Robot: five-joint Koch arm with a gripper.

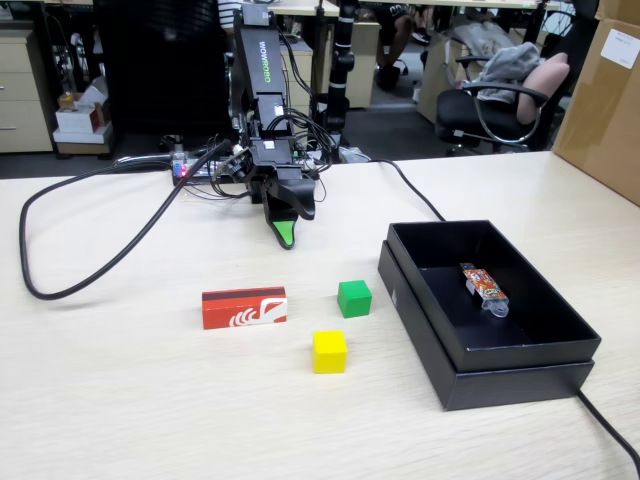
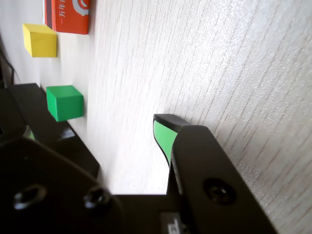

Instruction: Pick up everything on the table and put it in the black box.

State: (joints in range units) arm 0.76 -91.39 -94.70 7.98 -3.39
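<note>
on the table (image 1: 120, 400) the three loose things lie in a cluster in front of the arm: the red pack (image 1: 244, 307) to the left in the fixed view, the green cube (image 1: 354, 298) nearer the black box (image 1: 440, 340), and the yellow cube (image 1: 329, 351) closest to the camera. the box stands to the right with an orange packet (image 1: 484, 286) already inside. the gripper (image 1: 286, 232) hangs low over bare table behind the cluster, holding nothing; in the wrist view one green-lined tip shows with no clear gap to the dark body beside it, so the fingers (image 2: 165, 138) look closed, though the second tip is hard to make out. the likely trouble is the green cube's place just beside the box wall: a wide approach could knock the wall or push the cube askew. the long pack may also swing if gripped off-centre.
</note>
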